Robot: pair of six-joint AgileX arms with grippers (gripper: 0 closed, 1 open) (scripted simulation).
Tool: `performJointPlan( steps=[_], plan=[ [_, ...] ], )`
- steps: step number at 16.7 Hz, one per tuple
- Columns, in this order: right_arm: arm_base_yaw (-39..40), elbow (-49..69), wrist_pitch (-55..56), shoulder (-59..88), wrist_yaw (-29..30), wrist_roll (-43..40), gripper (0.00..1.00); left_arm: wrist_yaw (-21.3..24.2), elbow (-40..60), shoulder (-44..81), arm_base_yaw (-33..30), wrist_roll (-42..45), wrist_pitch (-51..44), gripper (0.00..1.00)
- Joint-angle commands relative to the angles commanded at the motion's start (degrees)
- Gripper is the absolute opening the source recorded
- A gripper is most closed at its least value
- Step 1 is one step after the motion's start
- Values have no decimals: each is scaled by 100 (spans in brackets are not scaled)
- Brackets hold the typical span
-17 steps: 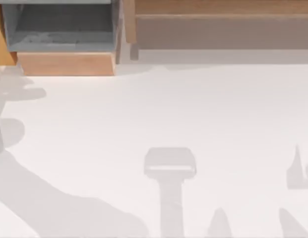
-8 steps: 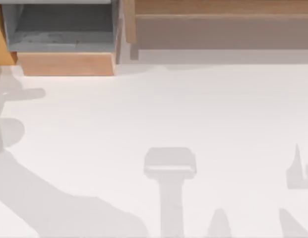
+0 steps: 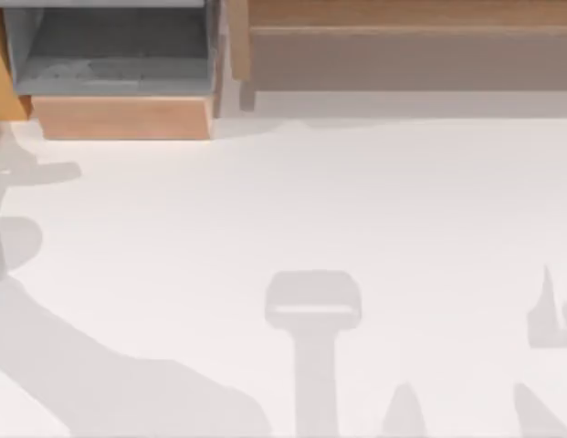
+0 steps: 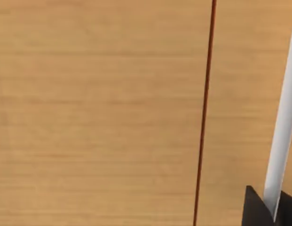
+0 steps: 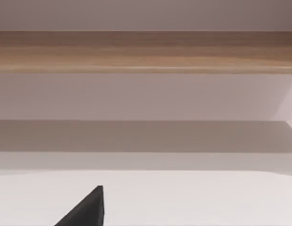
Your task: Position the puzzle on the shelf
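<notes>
1. Light-brown wooden shelf [image 3: 406, 13] runs along the white tabletop [image 3: 356, 201] from twelve to two o'clock.
2. Wooden box [image 3: 119, 73] sits at eleven o'clock.
3. I cannot tell how either of my hands stands.

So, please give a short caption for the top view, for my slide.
Overhead view: white table with arm shadows, a wooden box at back left and the shelf at back right.
</notes>
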Motion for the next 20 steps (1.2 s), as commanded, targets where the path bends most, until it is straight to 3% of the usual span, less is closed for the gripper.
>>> performJointPlan(
  steps=[4, 11, 20],
  plan=[
    [0, 0, 0, 0, 0, 0, 100, 20, -105, -2, 55, -16, 1, 0],
    [0, 0, 0, 0, 0, 0, 100, 366, -1494, -625, 394, -18, 726, 0],
    [0, 0, 0, 0, 0, 0, 100, 568, -1964, -852, 600, 2, 1038, 0]
  ],
)
